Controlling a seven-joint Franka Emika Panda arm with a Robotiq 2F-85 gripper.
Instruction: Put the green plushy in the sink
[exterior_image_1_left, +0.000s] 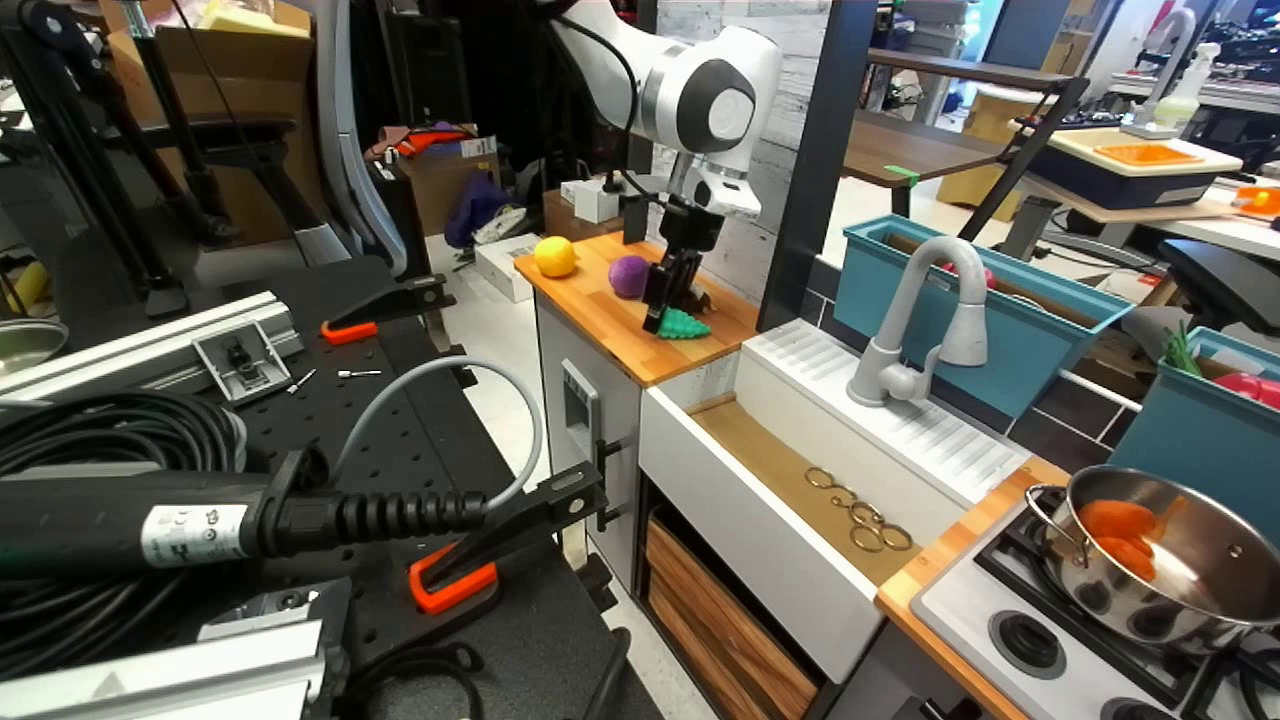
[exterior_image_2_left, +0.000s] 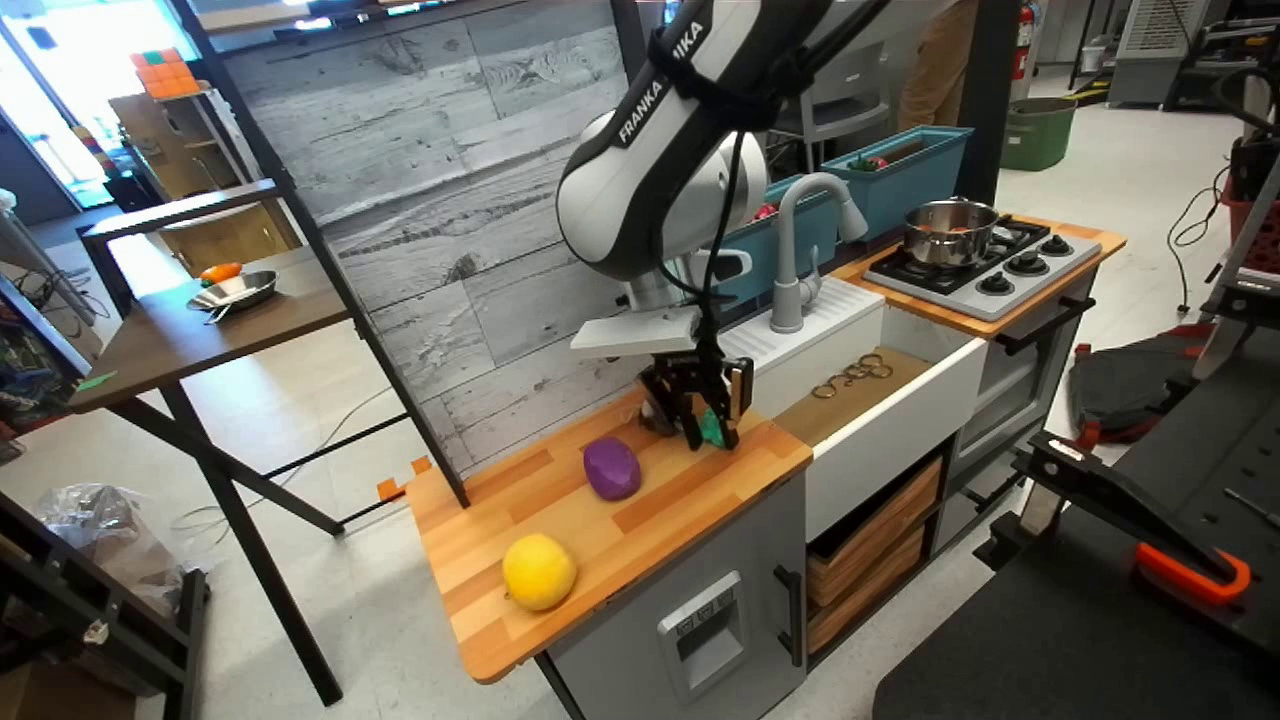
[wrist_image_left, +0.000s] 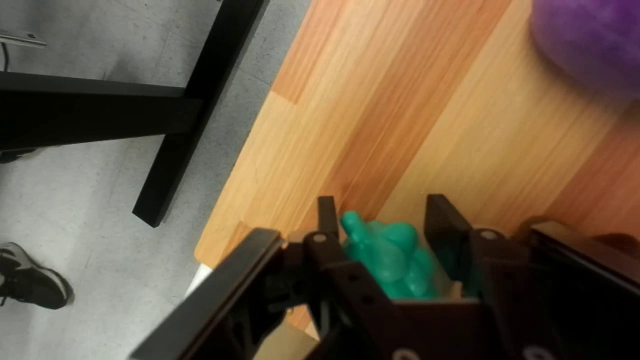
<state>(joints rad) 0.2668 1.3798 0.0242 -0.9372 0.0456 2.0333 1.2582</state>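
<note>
**Glare Behind, Blur Up Close**

Windows (exterior_image_2_left: 85, 75) are glaring white at upper left in an exterior view, and a steel pot (exterior_image_1_left: 1150, 605) is catching highlights in both exterior views. In the wrist view, even light is falling across the worktop (wrist_image_left: 380, 125), a purple ball (wrist_image_left: 595, 45) is casting a soft shadow, and the dark end effector (wrist_image_left: 382, 215) is showing out of focus.
</note>
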